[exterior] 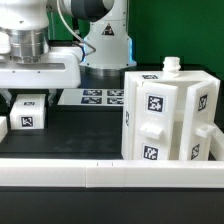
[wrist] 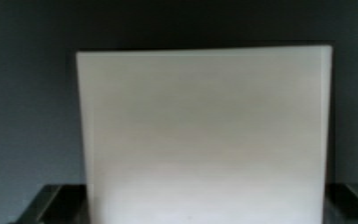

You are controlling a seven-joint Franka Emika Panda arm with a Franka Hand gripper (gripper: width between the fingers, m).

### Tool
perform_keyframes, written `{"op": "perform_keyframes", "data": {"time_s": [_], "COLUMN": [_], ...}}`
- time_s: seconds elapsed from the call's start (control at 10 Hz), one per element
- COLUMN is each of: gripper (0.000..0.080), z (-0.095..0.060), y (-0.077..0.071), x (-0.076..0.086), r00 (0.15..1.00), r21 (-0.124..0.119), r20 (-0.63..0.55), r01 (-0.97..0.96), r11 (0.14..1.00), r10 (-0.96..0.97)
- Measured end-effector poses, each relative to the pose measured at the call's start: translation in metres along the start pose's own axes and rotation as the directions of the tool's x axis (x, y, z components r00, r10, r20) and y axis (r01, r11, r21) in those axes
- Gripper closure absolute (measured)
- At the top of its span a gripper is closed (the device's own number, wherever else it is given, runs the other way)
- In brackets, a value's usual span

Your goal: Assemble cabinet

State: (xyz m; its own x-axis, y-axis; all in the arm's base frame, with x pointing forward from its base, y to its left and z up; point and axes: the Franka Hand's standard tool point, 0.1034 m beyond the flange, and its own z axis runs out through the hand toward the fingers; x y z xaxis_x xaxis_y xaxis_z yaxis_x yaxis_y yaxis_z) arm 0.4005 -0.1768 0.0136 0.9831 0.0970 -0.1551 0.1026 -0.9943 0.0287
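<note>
The large white cabinet body (exterior: 165, 115) stands at the exterior view's right, with tags on its faces and a small knob on top. My gripper (exterior: 28, 98) is at the exterior view's left, down over a smaller white cabinet block (exterior: 28, 114) with a tag on its front. In the wrist view the block's plain white face (wrist: 202, 125) fills the middle of the picture. My gripper (wrist: 197, 206) straddles the block, and its dark fingers (wrist: 55, 205) press against both sides with no gap showing. The block rests on the table.
The marker board (exterior: 100, 97) lies flat behind, between the block and the cabinet body. The robot base (exterior: 105, 45) stands beyond it. Another white piece (exterior: 3, 128) shows at the left edge. A low white wall (exterior: 110, 175) runs along the front.
</note>
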Motion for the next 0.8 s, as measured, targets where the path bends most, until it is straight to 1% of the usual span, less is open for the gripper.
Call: {"op": "perform_keyframes", "data": {"time_s": [0.2,0.3,0.4,0.5,0.6,0.7,0.8], "gripper": [0.0238,0.0238,0.0236,0.0236,0.0236,0.0236,0.0236], "z": [-0.001,-0.013,-0.032,-0.048,-0.062,-0.084,-0.105], "y": [-0.001,-0.006,-0.014,-0.022,-0.030,-0.044,-0.056], "x": [0.000,0.001,0.003,0.004,0.007,0.011,0.015], "r00": [1.000,1.000,1.000,1.000,1.000,1.000,0.999], "r21": [0.002,0.019,0.041,0.057,0.065,0.082,0.084], "r20": [0.002,0.008,0.004,-0.002,-0.013,-0.023,-0.028], "r01": [0.002,0.007,0.013,0.019,0.015,-0.002,-0.029], "r11": [1.000,1.000,0.999,0.998,0.998,0.997,0.996], "r10": [-0.002,-0.007,-0.013,-0.019,-0.014,0.004,0.031]}}
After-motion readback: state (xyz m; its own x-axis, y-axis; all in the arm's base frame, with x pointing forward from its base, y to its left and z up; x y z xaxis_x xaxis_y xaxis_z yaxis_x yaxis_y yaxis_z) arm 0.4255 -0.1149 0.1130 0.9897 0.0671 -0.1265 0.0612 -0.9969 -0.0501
